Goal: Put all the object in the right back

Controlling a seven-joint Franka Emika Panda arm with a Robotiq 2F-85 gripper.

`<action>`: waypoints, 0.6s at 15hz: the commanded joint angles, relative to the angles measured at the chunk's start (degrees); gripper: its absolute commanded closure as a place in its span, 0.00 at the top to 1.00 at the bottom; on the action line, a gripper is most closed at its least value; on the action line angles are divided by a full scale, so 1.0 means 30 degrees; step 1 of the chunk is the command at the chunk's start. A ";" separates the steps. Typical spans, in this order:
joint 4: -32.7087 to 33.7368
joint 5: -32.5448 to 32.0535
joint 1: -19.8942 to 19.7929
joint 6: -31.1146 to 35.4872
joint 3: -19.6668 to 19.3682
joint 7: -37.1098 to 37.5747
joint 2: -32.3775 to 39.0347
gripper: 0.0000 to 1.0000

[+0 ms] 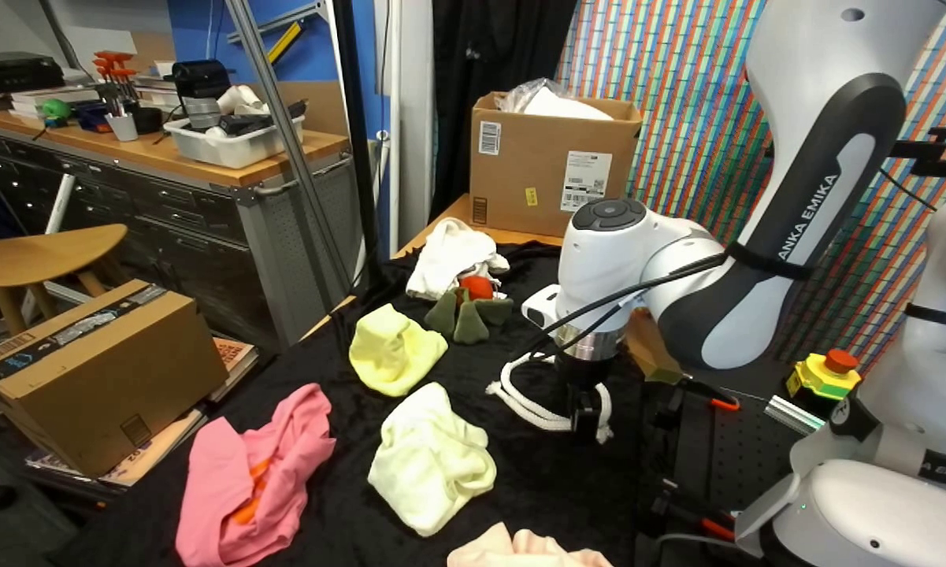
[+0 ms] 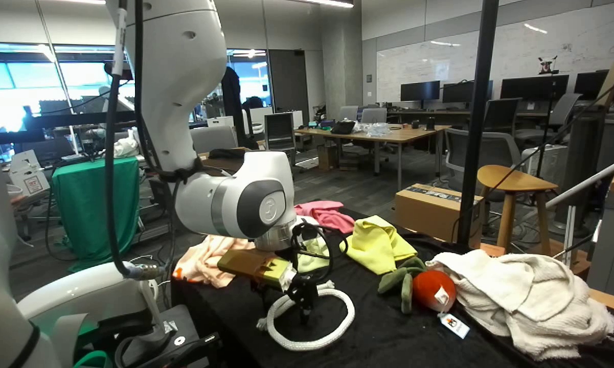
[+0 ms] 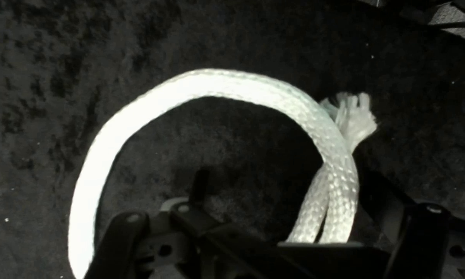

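My gripper [image 3: 288, 193] points down, low over the black cloth, its jaws wide apart. Between the fingers in the wrist view runs the doubled part of the white rope ring [image 3: 213, 83], its frayed end beyond; contact with the fingers is unclear. In an exterior view the ring [image 2: 317, 345] loops around below the gripper [image 2: 302, 306]. A white cloth [image 1: 453, 256] lies at the far end, with the red-green item [image 1: 476, 288] against it. Nearer are a yellow cloth [image 1: 394, 350], a pale yellow cloth [image 1: 432, 457], a pink cloth [image 1: 256, 480] and a peach cloth [image 2: 209, 260].
A cardboard box [image 1: 555, 161] stands behind the white cloth, and another cardboard box [image 1: 98, 378] sits beside the table. A gold-brown block [image 2: 255, 266] is close beside the gripper. An emergency stop [image 1: 825, 374] stands near the robot base. A dark pole [image 2: 475, 128] rises at the table's edge.
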 commanded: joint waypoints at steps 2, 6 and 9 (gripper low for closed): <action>0.0011 -0.1470 0.0190 0.0386 -0.0430 0.1119 -0.0217 1.00; 0.0062 -0.2503 0.0191 0.0308 -0.0612 0.1752 -0.0445 1.00; 0.0167 -0.3590 0.0197 0.0164 -0.0839 0.2356 -0.0637 1.00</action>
